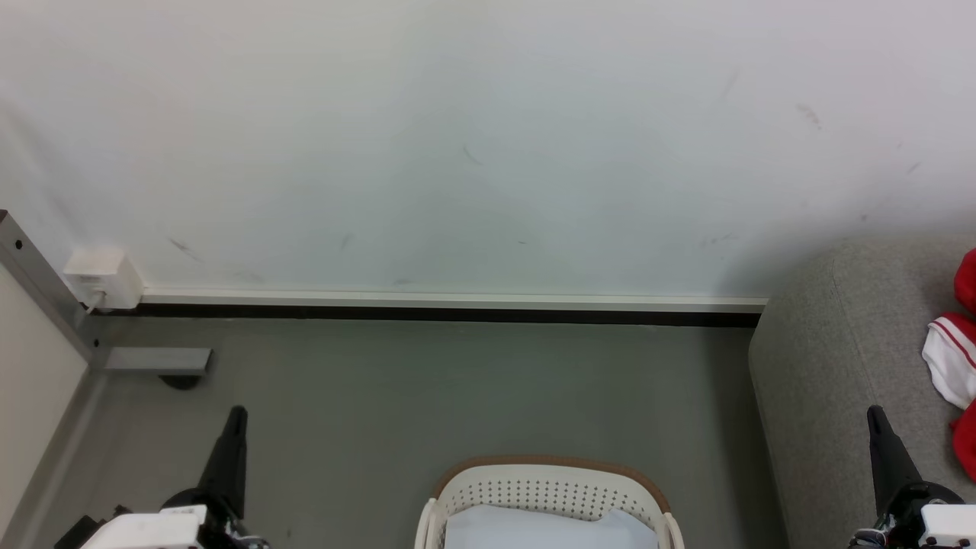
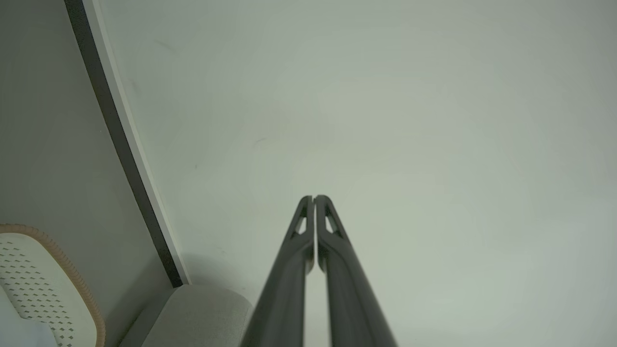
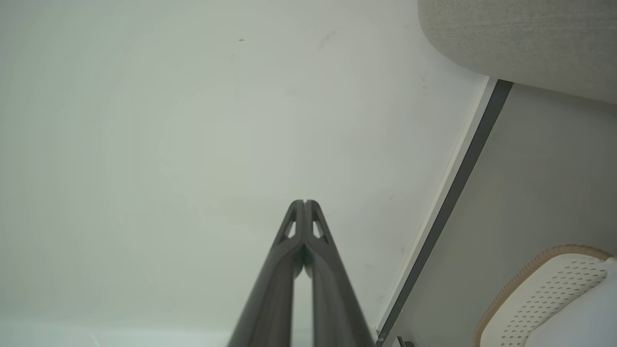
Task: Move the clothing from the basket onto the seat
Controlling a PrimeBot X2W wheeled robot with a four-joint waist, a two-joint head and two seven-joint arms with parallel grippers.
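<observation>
Head view shows the red clothing (image 1: 953, 358) on the seat (image 1: 823, 366). The basket (image 1: 549, 463) holds a pale sheet (image 1: 534, 530). The left end effector (image 1: 238, 413) and right end effector (image 1: 874, 412) are pinched together, empty. Best to look deeper in the basket for more red.

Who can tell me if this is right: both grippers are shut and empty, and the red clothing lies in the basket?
The red clothing lies on the sofa, not in the basket, which holds a pale sheet; the head view shows it. The left gripper and right gripper are shut and empty.
</observation>
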